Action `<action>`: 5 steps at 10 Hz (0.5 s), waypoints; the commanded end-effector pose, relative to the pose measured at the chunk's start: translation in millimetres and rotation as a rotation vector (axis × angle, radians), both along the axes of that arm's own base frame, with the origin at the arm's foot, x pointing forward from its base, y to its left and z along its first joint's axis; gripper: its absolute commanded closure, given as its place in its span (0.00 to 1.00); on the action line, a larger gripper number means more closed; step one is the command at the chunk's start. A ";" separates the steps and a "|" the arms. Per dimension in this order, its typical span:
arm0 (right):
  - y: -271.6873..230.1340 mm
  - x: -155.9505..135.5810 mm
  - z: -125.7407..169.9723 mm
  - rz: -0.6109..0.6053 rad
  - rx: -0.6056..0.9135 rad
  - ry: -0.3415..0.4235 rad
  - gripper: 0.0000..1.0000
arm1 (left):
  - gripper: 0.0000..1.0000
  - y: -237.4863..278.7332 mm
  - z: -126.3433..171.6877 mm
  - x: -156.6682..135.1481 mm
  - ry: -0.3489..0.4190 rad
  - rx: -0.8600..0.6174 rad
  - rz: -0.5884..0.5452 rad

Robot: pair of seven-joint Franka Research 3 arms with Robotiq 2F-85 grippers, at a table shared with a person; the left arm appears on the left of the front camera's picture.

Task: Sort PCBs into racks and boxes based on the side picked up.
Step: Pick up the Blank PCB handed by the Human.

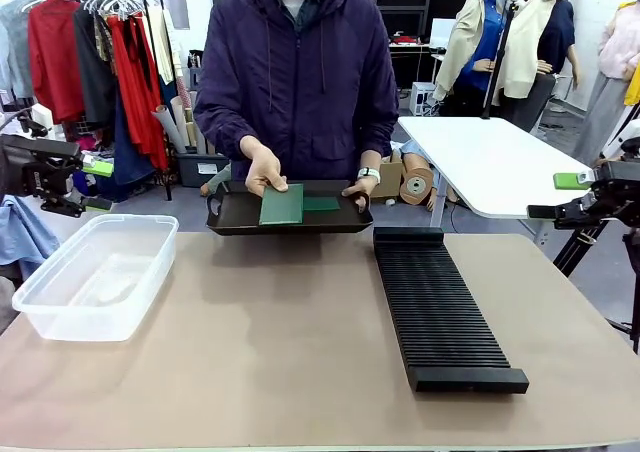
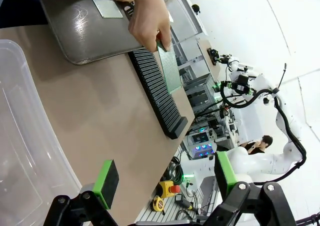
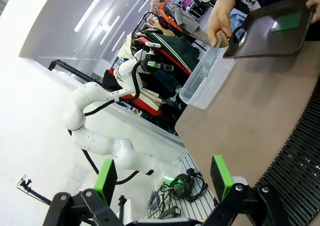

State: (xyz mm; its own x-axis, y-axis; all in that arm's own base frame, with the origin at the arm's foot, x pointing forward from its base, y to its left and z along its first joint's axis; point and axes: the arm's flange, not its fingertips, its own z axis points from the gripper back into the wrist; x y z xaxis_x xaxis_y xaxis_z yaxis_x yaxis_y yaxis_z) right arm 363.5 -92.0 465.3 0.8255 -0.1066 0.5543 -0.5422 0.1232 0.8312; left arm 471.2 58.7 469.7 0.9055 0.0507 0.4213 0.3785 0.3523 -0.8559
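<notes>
Left tool (image 1: pixel 100 185) spread, empty, at 9 o'clock. One clear tub (image 1: pixel 60 272) at 9 o'clock on the desk (image 1: pixel 280 352), nothing in it. At 12 o'clock a person's hand (image 1: pixel 265 169) tips up one PCB (image 1: pixel 282 204) on a black tray (image 1: pixel 230 222); second PCB (image 1: pixel 322 204) lies flat beside it, so two PCBs. One slotted rack (image 1: pixel 440 312) at 3 o'clock. Right tool (image 1: pixel 555 196) spread, empty, at 3 o'clock. Step: pickup not begun. Next, likely, an arm reaches to 12 o'clock and pinches the raised board's edge.

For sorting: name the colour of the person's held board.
Green; the PCB shows best in front view.
</notes>
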 end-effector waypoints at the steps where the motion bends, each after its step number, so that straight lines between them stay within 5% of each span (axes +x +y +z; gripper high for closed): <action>1: -0.5 -0.6 0.7 0.000 0.002 -0.003 0.00 | 0.00 0.0 1.3 -0.3 0.010 -0.004 0.005; 5: -0.5 -0.6 0.7 0.000 0.002 -0.003 0.00 | 0.00 0.0 0.0 0.0 0.000 0.000 0.000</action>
